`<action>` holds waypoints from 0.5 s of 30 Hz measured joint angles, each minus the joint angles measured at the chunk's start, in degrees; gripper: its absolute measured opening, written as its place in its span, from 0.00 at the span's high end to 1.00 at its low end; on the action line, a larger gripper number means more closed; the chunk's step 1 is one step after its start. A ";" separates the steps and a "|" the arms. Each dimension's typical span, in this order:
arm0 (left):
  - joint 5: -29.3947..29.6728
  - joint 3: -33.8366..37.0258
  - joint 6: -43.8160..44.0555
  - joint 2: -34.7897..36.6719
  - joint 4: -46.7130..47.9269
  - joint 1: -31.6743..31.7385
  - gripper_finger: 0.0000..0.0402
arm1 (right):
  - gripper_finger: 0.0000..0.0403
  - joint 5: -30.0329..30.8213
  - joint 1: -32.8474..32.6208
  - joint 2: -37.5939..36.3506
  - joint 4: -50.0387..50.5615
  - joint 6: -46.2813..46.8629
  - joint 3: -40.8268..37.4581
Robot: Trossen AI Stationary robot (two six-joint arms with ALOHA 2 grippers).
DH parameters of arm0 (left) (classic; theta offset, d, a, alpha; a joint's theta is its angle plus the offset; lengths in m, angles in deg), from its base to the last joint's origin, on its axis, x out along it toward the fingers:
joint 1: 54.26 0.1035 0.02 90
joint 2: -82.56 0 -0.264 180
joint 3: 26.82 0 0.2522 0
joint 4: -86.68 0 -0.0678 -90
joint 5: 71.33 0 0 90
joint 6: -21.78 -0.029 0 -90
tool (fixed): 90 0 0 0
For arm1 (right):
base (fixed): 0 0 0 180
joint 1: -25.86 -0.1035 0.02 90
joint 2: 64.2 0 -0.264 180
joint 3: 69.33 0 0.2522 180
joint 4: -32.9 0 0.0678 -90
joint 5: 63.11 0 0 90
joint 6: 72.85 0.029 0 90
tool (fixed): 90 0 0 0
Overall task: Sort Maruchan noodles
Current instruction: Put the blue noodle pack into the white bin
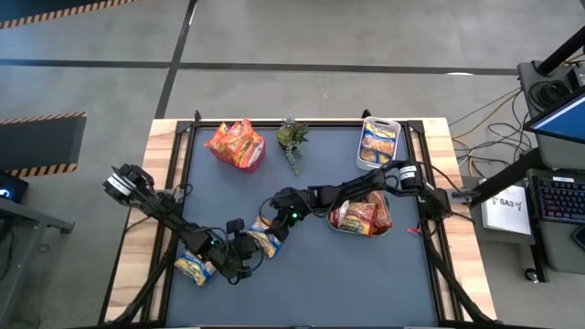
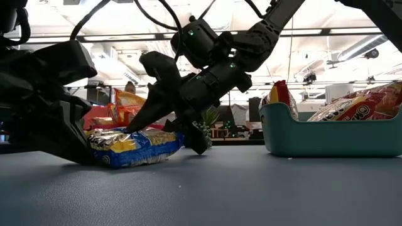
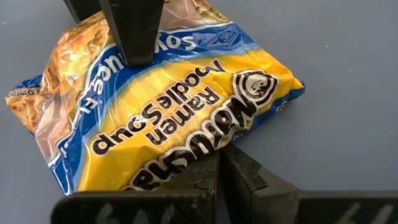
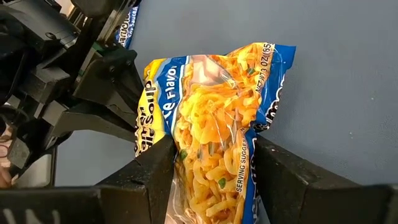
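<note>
A yellow-and-blue Maruchan noodle packet (image 1: 263, 240) (image 2: 135, 147) lies flat on the dark table near its middle, between both grippers. My right gripper (image 4: 217, 168) (image 1: 271, 224) reaches in from the right and is closing on it. My left gripper (image 3: 221, 171) (image 1: 239, 249) comes from the left, shut, with its tips at the packet's other side. A second yellow-and-blue packet (image 1: 194, 267) lies near the front left, under my left arm. Orange packets (image 1: 236, 144) are heaped at the far left. My left gripper's shut fingertips (image 3: 233, 165) meet the packet's long edge by the brand lettering (image 3: 186, 152), slanting down from the table's left. Whether the edge is between them I cannot tell. My right gripper has the packet's clear-window end (image 4: 214, 155) between its two fingers (image 4: 161, 163), which straddle its width and slant down from the right. The packet rests on the table.
A teal bin (image 2: 301, 132) (image 1: 334, 219) with red packets stands right of centre. A white tray (image 1: 379, 142) with yellow packets sits at the far right. A small green plant (image 1: 292, 142) stands at the far middle. The table's front right is bare.
</note>
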 joint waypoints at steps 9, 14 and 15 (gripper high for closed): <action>-2.79 0.02 0.57 3.32 4.45 0.05 0.90 | 0.62 -0.35 0.97 0.04 -0.20 -0.02 0.13; -4.34 0.13 0.59 5.45 7.16 0.04 0.84 | 0.62 -0.46 1.00 -0.02 -0.15 -0.71 0.13; -4.38 0.13 0.43 5.94 7.44 0.02 0.83 | 0.62 -0.50 1.00 -0.08 -0.11 -0.86 0.13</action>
